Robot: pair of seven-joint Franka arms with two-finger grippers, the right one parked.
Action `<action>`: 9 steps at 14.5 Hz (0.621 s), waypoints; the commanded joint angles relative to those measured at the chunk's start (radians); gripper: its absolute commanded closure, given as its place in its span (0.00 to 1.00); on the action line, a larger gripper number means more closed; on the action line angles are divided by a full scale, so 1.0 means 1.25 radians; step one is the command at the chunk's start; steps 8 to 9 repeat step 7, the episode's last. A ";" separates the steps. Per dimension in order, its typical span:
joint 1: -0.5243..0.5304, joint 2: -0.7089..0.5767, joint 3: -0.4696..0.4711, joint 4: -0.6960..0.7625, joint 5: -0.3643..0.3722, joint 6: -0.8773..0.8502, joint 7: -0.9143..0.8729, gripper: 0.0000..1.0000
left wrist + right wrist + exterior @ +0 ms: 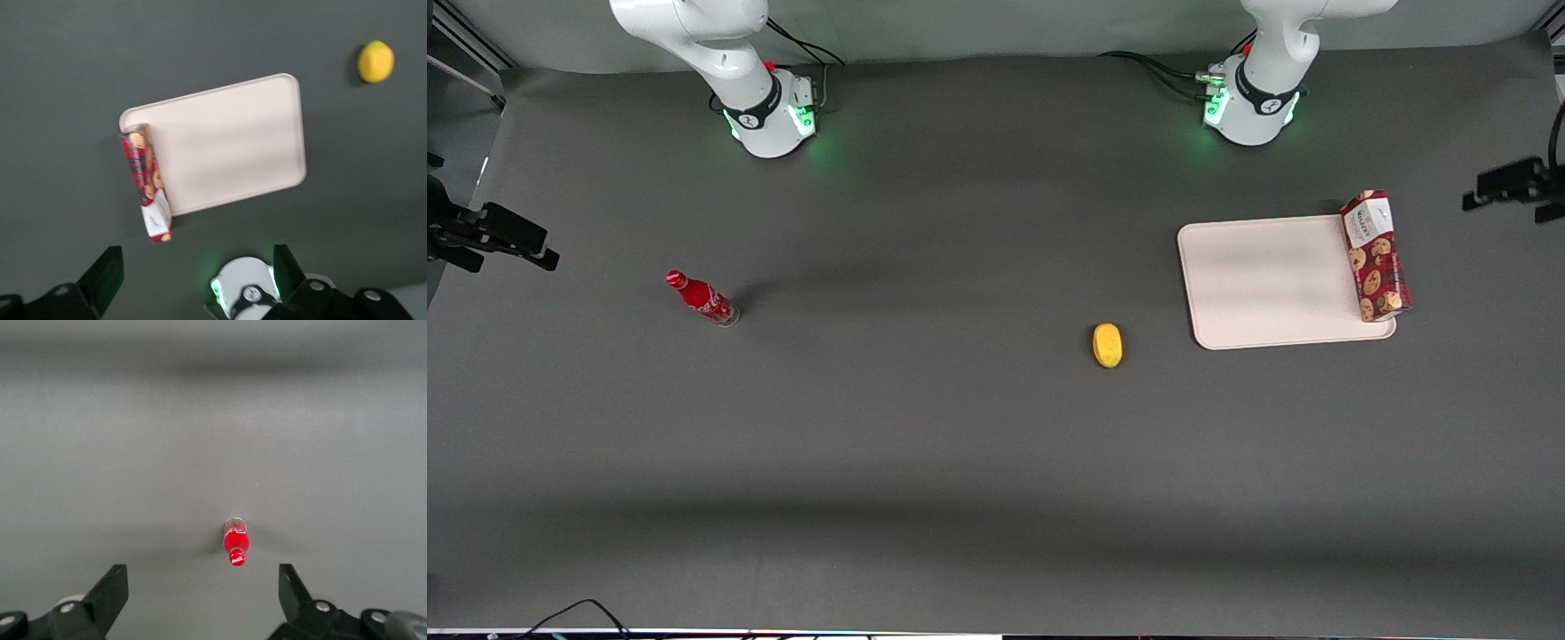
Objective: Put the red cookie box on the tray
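Red bottle: stands alone toward the parked arm's end of the table, well apart from everything else.
Table: dark grey mat, with wide bare room between the bottle and the lemon and nearer the front camera.
Lemon: lies near the tray's corner, apart from its rim, slightly nearer the front camera.
Tray: flat on the mat, most of its surface bare.
Red cookie box: lies lengthwise along the tray's short edge at my arm's end, partly overhanging the rim, white label end pointing toward my base.
My gripper: high above the tray and box, fingers spread wide, holding nothing.
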 commanded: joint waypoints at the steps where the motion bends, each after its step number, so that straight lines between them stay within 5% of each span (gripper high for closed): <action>1: -0.001 -0.034 -0.089 0.025 0.023 -0.059 -0.061 0.00; 9: -0.002 -0.047 -0.127 0.037 0.020 -0.058 -0.126 0.00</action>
